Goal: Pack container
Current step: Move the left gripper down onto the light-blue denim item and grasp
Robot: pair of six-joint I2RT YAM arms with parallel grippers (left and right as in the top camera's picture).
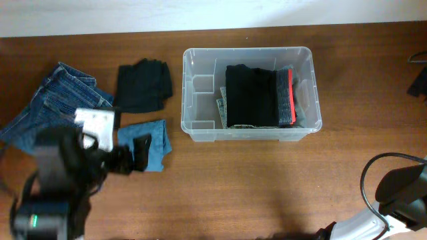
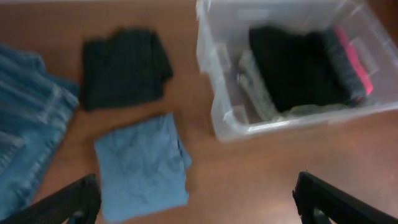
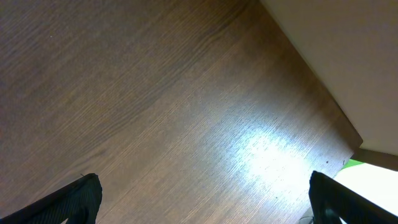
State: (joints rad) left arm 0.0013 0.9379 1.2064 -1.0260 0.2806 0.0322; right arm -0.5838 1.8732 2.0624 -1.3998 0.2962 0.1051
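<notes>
The clear plastic container [image 1: 200,100] stands at the back middle of the wooden table. A black folded garment [image 1: 250,97] and a grey piece with a red edge [image 1: 288,97] lie inside it. Left of it lie a black folded cloth [image 1: 142,85], a folded light blue cloth [image 1: 155,137] and jeans [image 1: 50,100]. My left gripper [image 2: 196,186] hangs open above the table, with the blue cloth [image 2: 140,165] just ahead of its left finger and the container [image 2: 214,68] ahead to the right. My right gripper [image 3: 205,182] is open over bare wood at the far right.
The right arm's base [image 1: 400,193] and its cable sit at the front right corner. A dark object [image 1: 418,77] pokes in at the right edge. The table's edge [image 3: 311,81] runs close by in the right wrist view. Bare wood [image 1: 267,187] lies in front of the container.
</notes>
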